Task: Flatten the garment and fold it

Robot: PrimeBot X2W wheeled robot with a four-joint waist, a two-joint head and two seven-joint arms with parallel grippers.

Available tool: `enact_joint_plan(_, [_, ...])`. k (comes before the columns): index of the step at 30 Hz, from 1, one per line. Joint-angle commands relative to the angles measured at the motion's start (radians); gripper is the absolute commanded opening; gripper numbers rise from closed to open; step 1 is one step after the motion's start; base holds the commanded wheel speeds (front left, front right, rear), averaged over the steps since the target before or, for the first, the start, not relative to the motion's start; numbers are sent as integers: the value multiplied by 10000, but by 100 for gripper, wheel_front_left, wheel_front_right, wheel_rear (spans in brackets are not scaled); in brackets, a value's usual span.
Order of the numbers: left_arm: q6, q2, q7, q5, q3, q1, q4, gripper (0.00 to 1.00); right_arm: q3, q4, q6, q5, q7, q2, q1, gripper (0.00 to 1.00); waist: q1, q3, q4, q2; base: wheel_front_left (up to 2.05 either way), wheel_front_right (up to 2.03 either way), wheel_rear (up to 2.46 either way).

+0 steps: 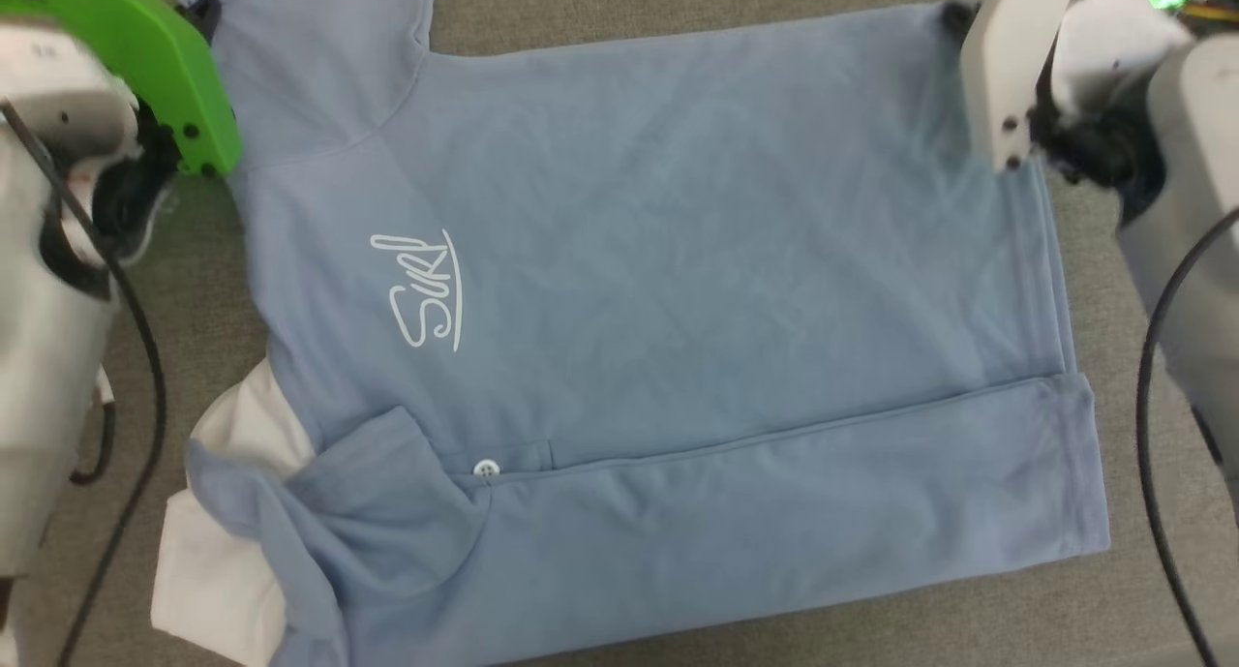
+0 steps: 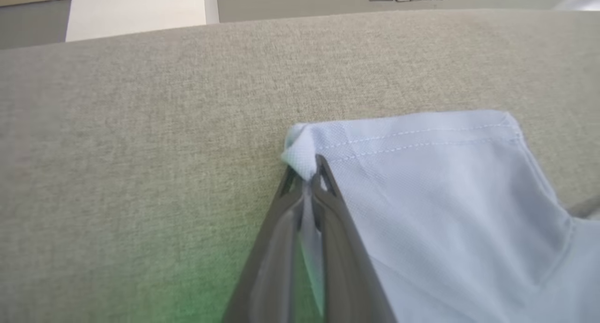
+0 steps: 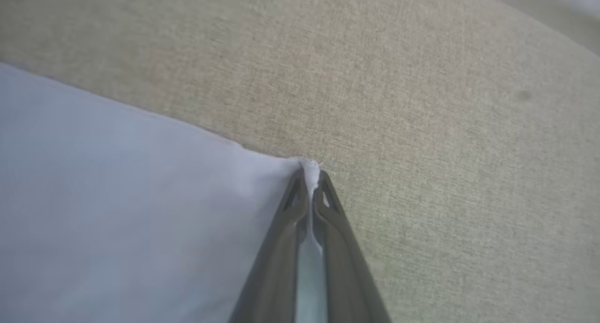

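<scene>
Left pincer: jaws closed tight on the outer hem corner of the sleeve, with a nub of cloth poking past the tips. Reads as a corner grip so the far half can be lifted and carried over. Green arm cover is just behind the tips, and a cable hangs further back.

Polo shirt lies front-up on the beige upholstered surface, spanning pincer to pincer: collar end on the left pincer's side, hem on the right's. Surf logo is well back from the left tips, toward the robot. Collar is rumpled, with white lining spilling out beside it. Button is just inboard of that. Near side is folded over as a long flap running from the button to the hem. My read: one lengthwise fold is done, the far one is next, and the collar isn't flat.

Right pincer: clamped on the far hem corner, matching the left so the edge should lift level.

View diffs:
- **Head cam:** gives the layout (flap, collar mess, logo), but the arms hide most of the tips.
- **Left wrist cam:** gives the actual bite, with cloth sandwiched between the fingers, plus the double stitching along the sleeve hem.
- **Right wrist cam:** confirms a thin pinch of fabric in the jaws, with shirt left of the tips and bare upholstery right.
</scene>
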Motion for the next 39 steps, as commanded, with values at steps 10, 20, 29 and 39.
enact_joint_plan(10, [-1055,-25,-4272,105,476,2721,-1369,0,790,-1632,-13,699,-4794,-1244,2695,0,0,-2118,252,0,0,0,0])
enact_joint_plan(20, [-548,448,-5170,-520,815,6269,-3430,0,135,-2336,-13,728,-5898,-1869,5219,0,0,-3531,542,0,0,0,0])
enact_joint_plan(29, [141,569,-4849,-1675,912,9299,-4241,0,-35,-2724,-13,958,-4724,-2207,6724,0,0,-3960,767,0,0,0,0])
enact_joint_plan(39, [-407,74,-4378,-1883,-167,9961,-3360,0,-237,-2654,-13,1495,-1750,-2289,7809,0,0,-3924,1203,0,0,0,0])
